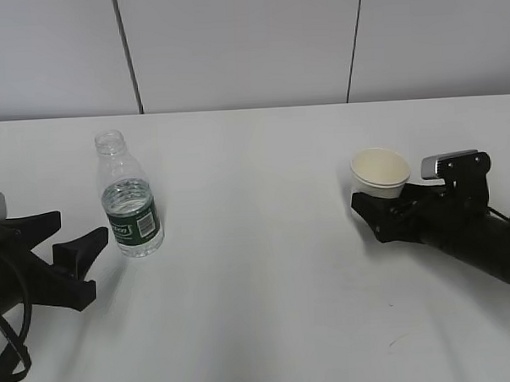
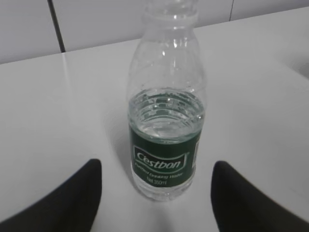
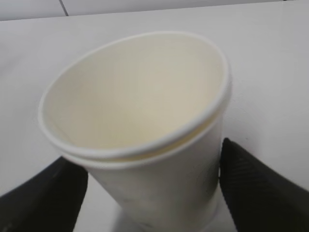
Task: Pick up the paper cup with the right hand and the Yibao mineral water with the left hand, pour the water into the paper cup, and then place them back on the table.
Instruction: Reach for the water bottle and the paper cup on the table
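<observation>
The Yibao mineral water (image 1: 130,205) stands upright on the white table (image 1: 258,267) at the left, uncapped and about half full, with a dark green label. My left gripper (image 1: 83,225) is open just left of it, not touching. In the left wrist view the bottle (image 2: 165,140) stands just beyond and between the spread fingertips of the gripper (image 2: 157,166). My right gripper (image 1: 383,212) is open around the lower part of the cream-white paper cup (image 1: 379,172), which leans slightly. In the right wrist view the empty cup (image 3: 140,111) sits between both fingers of the gripper (image 3: 152,159).
A plain grey panelled wall (image 1: 249,47) runs behind the table's far edge. Bare tabletop lies between the bottle and the cup.
</observation>
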